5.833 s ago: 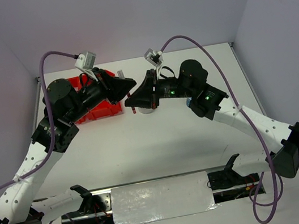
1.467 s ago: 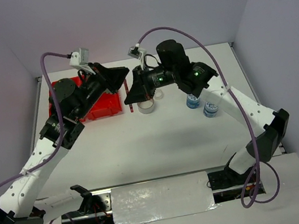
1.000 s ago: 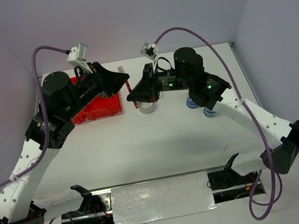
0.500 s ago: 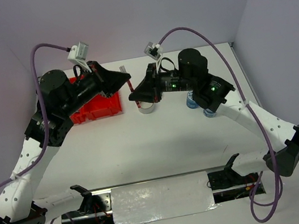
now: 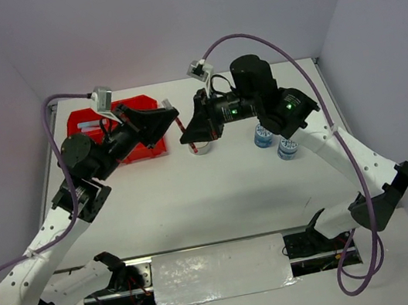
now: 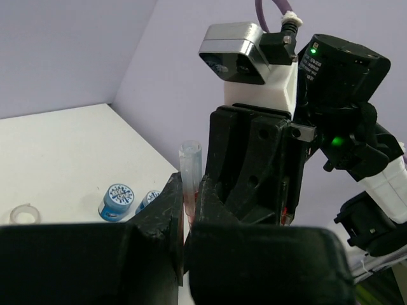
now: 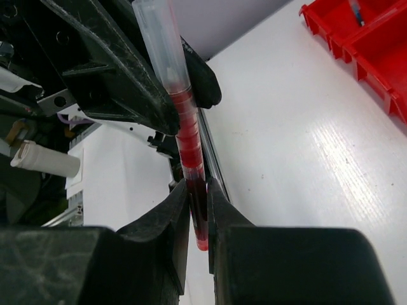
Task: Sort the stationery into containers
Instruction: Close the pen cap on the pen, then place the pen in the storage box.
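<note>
Currently: thin red plastic pen (image 7: 184, 127), clear cap; light, stiff, smooth, probably slippery. Take hold mid-barrel. Clamped on it, mid-frame: left gripper (image 6: 189, 198) and right gripper (image 7: 198, 198).

You've got the bin (image 5: 148, 146) far left, both tubs (image 5: 264, 139) right of centre, the pen (image 7: 181, 121) up between them.
</note>
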`<state>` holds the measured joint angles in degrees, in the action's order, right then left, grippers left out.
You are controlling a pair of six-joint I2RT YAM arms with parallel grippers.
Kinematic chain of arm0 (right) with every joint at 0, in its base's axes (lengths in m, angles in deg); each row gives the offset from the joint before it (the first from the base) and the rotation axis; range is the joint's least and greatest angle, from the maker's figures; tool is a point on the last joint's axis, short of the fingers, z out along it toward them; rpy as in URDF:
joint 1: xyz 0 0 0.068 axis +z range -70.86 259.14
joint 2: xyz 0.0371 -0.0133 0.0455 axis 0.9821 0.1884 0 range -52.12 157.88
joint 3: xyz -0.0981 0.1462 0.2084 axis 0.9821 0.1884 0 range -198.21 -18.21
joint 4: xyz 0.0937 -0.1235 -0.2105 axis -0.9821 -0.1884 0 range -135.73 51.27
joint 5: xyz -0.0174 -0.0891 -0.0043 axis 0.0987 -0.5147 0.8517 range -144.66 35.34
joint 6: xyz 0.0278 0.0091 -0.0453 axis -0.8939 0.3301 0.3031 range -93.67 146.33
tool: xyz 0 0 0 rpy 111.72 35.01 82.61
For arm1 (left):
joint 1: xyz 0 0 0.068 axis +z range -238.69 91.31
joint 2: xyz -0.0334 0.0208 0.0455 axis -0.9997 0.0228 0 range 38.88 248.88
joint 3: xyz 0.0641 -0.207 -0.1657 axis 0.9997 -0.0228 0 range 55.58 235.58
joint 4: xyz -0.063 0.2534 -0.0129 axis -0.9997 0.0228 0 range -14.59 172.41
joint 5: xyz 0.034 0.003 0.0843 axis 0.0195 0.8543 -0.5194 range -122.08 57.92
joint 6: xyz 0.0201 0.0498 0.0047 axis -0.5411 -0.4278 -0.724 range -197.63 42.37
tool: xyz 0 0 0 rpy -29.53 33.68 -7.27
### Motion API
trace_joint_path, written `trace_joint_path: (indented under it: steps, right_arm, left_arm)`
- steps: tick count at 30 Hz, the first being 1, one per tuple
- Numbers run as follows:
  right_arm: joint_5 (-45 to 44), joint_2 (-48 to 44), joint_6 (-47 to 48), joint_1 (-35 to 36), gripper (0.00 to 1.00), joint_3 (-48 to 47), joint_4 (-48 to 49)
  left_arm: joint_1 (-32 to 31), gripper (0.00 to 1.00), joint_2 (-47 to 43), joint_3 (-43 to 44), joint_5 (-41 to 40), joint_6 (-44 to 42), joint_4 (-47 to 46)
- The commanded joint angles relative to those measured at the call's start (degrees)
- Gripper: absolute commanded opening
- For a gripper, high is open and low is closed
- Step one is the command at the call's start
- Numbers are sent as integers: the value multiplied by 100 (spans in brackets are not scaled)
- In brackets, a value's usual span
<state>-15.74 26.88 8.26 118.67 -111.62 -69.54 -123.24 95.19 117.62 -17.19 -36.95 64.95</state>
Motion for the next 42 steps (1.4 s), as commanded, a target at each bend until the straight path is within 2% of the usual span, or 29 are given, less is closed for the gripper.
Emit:
trace_joint_path:
  steps: [1,4,5,6,9,10,12,13,15,19,21,23,24,26,27,29,30,31,32,34,37,39,42]
  right_arm:
    - [-492,-157,-259,-192,0,-847,2737]
    - [-123,-324,-145,10,0,-215,2905]
    - [-25,-350,-145,63,0,22,2896]
    - [106,-368,-110,99,0,102,2870]
    - [116,-403,-74,213,0,287,2712]
    - [107,-438,-66,231,0,384,2712]
    - [46,-552,-83,257,0,498,2782]
    - [2,-579,-83,257,0,551,2765]
    - [-51,-632,-48,266,0,560,2729]
    - [-51,-658,-4,257,0,639,2729]
    - [-129,-702,-22,249,3,849,2808]
    - [-454,-798,-109,170,68,1077,2878]
    - [-542,-825,-153,100,83,1148,2835]
    - [-867,-895,-267,-154,91,1463,2747]
    - [-1060,-1026,-294,-252,93,1596,2660]
    - [-1245,-1376,-294,-480,94,2060,2615]
    - [-1272,-1492,-285,-551,95,2202,2598]
    - [-1255,-1597,-277,-630,95,2326,2589]
    - [-1238,-1790,-277,-752,96,2510,2571]
    - [-1237,-1897,-180,-797,96,2590,2484]
    - [-1238,-1976,-145,-806,96,2713,2413]
    - [-1097,-2011,-223,-806,96,2801,2492]
    - [-904,-2073,-268,-798,96,2977,2571]
  left_arm:
    - [-580,0,99,-501,1088,-350,2240]
    - [-492,2,143,350,-247,-561,3074]
    - [-440,8,265,579,-485,-588,3224]
    - [-326,21,336,999,-627,-614,3339]
    - [-132,45,564,1519,-646,-667,2999]
    - [-105,45,695,1626,-576,-676,2927]
    - [-53,25,819,1837,-523,-641,2813]
    - [-44,23,915,1873,-401,-624,2778]
    - [-17,27,986,1899,-330,-527,2760]
    - [0,0,838,1584,-250,-421,2523]
    - [53,0,794,1513,-443,-430,2601]
    - [219,0,750,1556,-828,-413,2829]
    - [307,0,758,1600,-1048,-378,3126]
    - [683,0,793,1767,-1661,-220,3470]
    - [886,0,819,1881,-1883,-132,3837]
    - [1781,0,890,1987,-2166,87,4208]
    - [2202,0,890,1979,-2044,219,4340]
    - [3059,0,899,1805,-1739,464,4324]
    - [3381,0,951,1681,-1283,667,4359]
    - [3970,0,1135,1321,-1034,1141,4482]
    - [4271,0,1601,1267,-1365,1485,4659]
    - [4438,0,1690,935,-1445,1609,4081]
    - [4596,0,2040,941,-1769,1863,3446]
